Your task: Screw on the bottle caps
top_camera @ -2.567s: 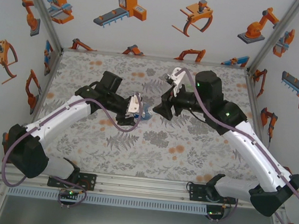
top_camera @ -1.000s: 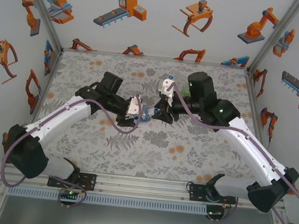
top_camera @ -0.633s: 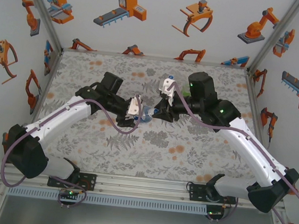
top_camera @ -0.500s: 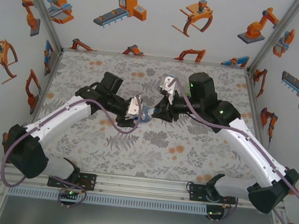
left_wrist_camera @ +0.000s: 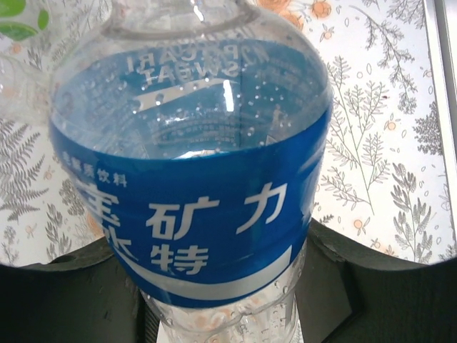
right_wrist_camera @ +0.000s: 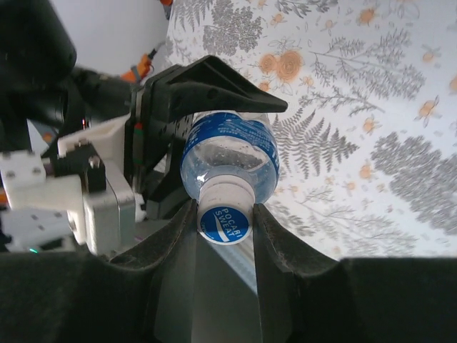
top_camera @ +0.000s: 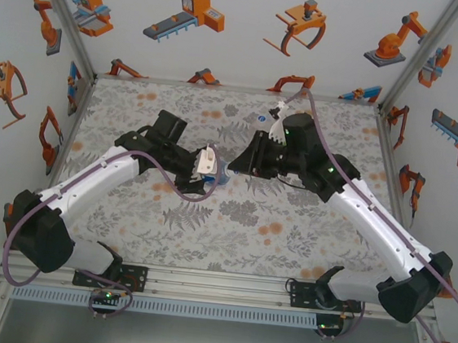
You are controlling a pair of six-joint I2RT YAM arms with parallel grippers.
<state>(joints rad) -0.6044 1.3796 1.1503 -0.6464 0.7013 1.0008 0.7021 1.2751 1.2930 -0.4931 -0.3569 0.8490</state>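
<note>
Blue-label bottle (right_wrist_camera: 230,153), droplets inside, clamped in left hand (top_camera: 213,172); right hand (right_wrist_camera: 224,214) pinches cap (right_wrist_camera: 223,224).

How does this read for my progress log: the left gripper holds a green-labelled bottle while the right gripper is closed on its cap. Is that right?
Not quite. The label is blue, not green, as the left wrist view shows: the left gripper holds a blue-labelled bottle while the right gripper is closed on its cap.

Both arms stretch inward, left claw (top_camera: 215,173) and right claw (right_wrist_camera: 224,216) facing closely, both clamped.
</note>
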